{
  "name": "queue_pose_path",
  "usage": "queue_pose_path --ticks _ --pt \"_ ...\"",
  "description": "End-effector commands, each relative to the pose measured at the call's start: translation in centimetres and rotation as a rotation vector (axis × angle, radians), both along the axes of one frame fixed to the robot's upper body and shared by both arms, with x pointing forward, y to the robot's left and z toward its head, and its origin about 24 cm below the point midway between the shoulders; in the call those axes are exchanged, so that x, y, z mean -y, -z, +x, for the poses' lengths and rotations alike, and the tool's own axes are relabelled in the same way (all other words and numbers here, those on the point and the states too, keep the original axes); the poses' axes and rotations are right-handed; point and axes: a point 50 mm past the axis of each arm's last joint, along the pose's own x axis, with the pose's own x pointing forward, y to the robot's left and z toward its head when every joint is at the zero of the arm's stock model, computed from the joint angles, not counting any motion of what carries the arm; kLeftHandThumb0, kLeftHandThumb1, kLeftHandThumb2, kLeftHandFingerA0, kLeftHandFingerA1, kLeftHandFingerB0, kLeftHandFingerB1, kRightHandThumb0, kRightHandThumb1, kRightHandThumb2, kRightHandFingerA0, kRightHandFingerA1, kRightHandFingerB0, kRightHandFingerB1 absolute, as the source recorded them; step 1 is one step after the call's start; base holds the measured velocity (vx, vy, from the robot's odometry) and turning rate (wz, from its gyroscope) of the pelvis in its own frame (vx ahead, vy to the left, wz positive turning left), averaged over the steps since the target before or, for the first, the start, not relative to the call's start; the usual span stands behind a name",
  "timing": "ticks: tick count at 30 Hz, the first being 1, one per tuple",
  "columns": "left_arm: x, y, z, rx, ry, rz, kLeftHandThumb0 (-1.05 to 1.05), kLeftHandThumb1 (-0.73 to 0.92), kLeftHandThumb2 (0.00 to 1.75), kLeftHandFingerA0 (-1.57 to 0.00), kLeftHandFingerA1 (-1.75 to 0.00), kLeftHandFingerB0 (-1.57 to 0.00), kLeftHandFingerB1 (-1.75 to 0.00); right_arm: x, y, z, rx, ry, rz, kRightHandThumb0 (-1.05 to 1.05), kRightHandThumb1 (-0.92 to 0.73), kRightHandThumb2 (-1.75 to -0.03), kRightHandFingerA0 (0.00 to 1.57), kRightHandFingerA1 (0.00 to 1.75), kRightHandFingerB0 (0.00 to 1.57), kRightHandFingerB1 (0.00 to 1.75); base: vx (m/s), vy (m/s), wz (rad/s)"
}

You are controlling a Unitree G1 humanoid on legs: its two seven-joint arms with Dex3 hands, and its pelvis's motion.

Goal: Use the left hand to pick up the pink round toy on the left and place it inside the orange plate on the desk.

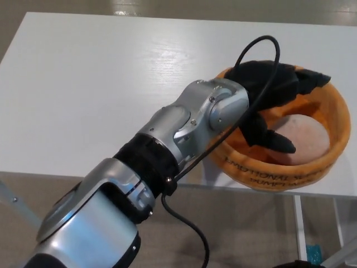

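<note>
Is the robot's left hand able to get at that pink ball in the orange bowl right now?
Probably yes. The left hand is open just above the pink round toy, which lies inside the orange plate with nothing covering it.

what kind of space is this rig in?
Probably a lab or office test area, though little shows: a plain white desk on thin metal legs, bare tan floor beneath, and only an orange plate holding a pink round toy.

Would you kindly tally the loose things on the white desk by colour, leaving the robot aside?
Pink: 1, the pink round plush toy, lying inside the plate.
Orange: 1, the orange soft fabric plate near the desk's front edge.
Total: 2.
</note>
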Motion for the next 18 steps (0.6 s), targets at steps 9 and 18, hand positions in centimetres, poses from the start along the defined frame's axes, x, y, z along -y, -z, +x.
queue_pose_path --ticks 9,18 --pt "-3.0 -7.9 -1.1 0.072 0.103 -0.214 -1.01 0.58 0.67 0.00 0.00 0.00 -0.15 -0.1 0.2 -0.3 -0.004 0.001 0.007 -0.18 -0.59 -0.57 0.64 0.88 0.60 0.75 0.00 0.000 0.00" --pt "-8.2 -11.1 -7.7 0.276 0.323 -0.498 -0.73 0.46 0.58 0.00 -0.18 -0.08 -0.29 -0.1 0.2 -0.3 -0.012 -0.001 0.006 -0.18 -0.61 -0.57 0.62 0.85 0.59 0.74 0.00 0.000 0.00"
